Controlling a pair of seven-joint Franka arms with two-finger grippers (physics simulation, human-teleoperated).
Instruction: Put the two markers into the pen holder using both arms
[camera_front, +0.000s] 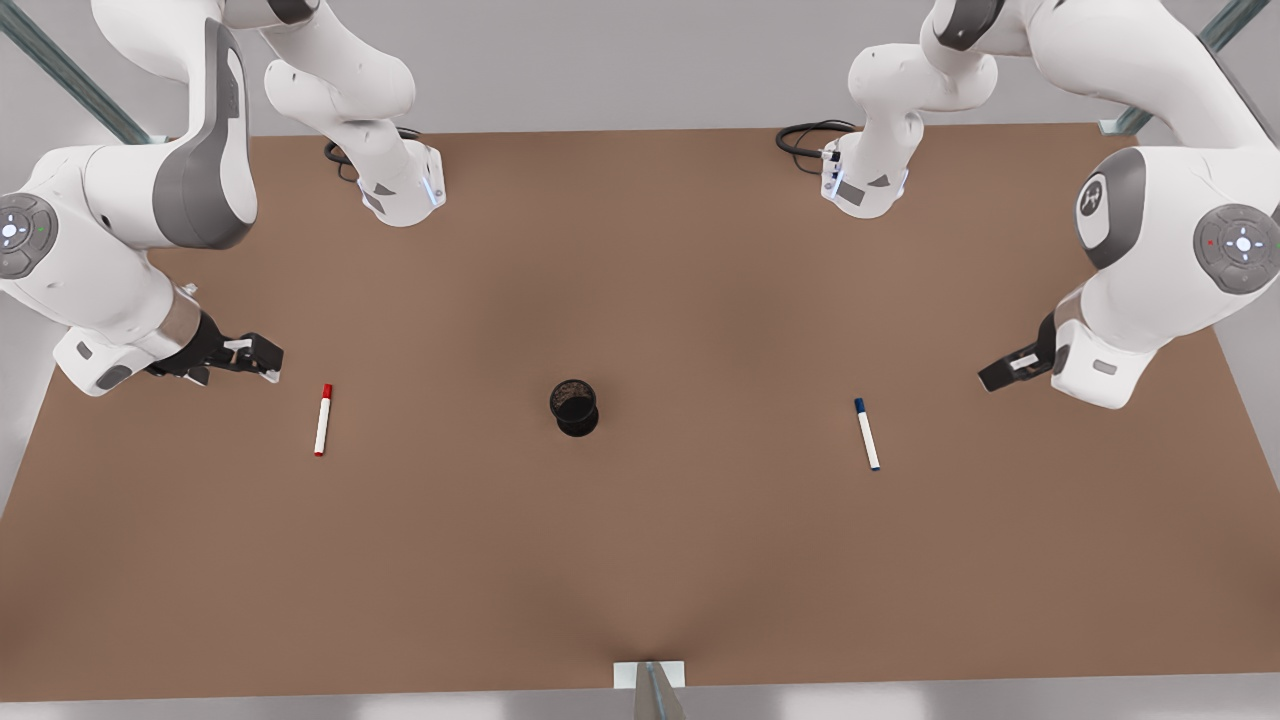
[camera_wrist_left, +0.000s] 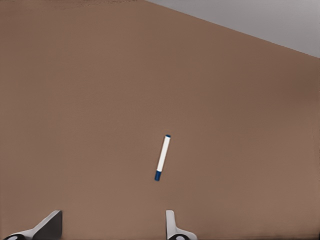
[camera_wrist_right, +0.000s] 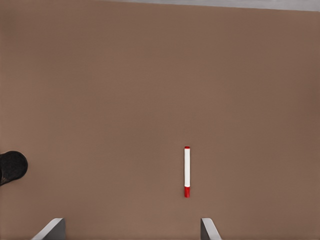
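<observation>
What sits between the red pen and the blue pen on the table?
The black pen holder stands between the red-capped marker and blue-capped marker, seen in the front view.

Red marker (camera_wrist_right: 187, 171): you see it lying flat on the counter (camera_wrist_right: 125, 90), red cap towards the camera, nothing touching it.
Right gripper (camera_wrist_right: 132, 230): your two fingers (camera_wrist_right: 50, 229) sit spread wide apart, holding nothing (the marker lies beyond them, nearer one finger).
Pen holder (camera_wrist_right: 12, 166): black, cut off by the picture's edge, well apart from the marker.

brown table (camera_front: 640, 560) | red marker (camera_front: 322, 420) | pen holder (camera_front: 574, 407) | blue marker (camera_front: 867, 434)
</observation>
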